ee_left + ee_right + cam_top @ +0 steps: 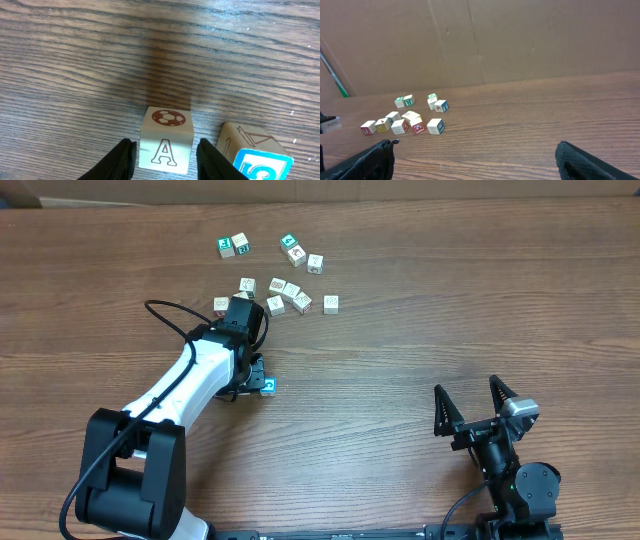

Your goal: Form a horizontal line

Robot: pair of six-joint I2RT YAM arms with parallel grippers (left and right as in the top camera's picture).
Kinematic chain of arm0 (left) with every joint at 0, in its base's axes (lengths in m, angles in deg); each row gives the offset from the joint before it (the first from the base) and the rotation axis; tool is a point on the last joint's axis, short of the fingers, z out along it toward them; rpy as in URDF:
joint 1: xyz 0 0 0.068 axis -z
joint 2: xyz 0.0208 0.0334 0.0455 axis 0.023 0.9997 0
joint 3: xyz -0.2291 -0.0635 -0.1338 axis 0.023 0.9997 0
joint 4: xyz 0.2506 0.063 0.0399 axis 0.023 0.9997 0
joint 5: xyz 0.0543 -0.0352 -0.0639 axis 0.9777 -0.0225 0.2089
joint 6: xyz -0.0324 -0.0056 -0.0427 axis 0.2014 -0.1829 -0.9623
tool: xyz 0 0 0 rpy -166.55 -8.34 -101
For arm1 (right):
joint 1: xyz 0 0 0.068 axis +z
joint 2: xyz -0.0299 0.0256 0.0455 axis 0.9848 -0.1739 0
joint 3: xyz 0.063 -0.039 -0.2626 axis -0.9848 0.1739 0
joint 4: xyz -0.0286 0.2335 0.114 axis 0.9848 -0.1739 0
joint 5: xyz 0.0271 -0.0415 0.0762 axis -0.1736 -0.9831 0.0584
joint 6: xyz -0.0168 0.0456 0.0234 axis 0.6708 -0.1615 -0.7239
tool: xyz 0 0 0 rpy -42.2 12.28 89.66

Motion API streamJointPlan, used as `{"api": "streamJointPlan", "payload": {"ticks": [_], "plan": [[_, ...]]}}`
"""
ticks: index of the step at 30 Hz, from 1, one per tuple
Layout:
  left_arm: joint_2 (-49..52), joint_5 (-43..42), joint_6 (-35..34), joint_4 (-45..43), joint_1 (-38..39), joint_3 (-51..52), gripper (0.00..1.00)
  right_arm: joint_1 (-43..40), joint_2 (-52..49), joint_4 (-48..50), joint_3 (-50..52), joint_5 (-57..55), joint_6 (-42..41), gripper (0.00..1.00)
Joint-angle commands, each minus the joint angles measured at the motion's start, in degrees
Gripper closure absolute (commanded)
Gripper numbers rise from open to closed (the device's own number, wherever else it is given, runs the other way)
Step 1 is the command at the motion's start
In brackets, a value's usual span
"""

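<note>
In the left wrist view a whitish cube (166, 142) with a letter A on top and a soccer ball on one side stands on the table. My left gripper (166, 148) straddles it, its jaws slightly open with a thin gap on each side. Just to its right stands a blue-faced cube (257, 161) with a white "5", a little apart. From overhead the left gripper (256, 374) hides the A cube, while the blue cube (269, 386) shows beside it. My right gripper (467, 388) stands wide open over bare table at the front right, holding nothing (472, 150).
Several loose cubes (285, 292) lie scattered at the back of the table, with green-faced ones (226, 246) further back. The right wrist view shows the same cluster (410, 122) before a cardboard wall (520, 40). The left arm (190, 390) stretches diagonally across the front left.
</note>
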Motion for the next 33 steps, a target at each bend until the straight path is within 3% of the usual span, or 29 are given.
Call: {"api": "streamJointPlan", "payload": {"ticks": [1,8,21,25,30,33], "plan": [[-1.0,-0.7,-0.8,0.0,0.0,0.5,0.62,-0.3,0.5,0.3,0.6,0.0,-0.2,0.00],[-1.0,-0.4,-0.8,-0.5,0.0,0.5,0.52,-0.3,0.5,0.3,0.6,0.0,-0.2,0.00],[-1.0,0.4,-0.8,-7.4,-1.0,0.5,0.49,-0.3,0.5,0.3,0.6,0.0,-0.2,0.00],[-1.0,1.3,-1.3,-8.1,-2.9,0.5,0.59,-0.3,0.5,0.3,0.6,0.0,-0.2,0.00],[-1.0,0.8,-1.5,-9.1,-6.4,0.5,0.93,-0.3,0.5,0.3,0.6,0.0,-0.2,0.00],[-1.0,0.3,-1.1,-9.2,-8.0,0.5,0.96,-0.3,0.5,0.3,0.6,0.0,-0.2,0.00]]}}
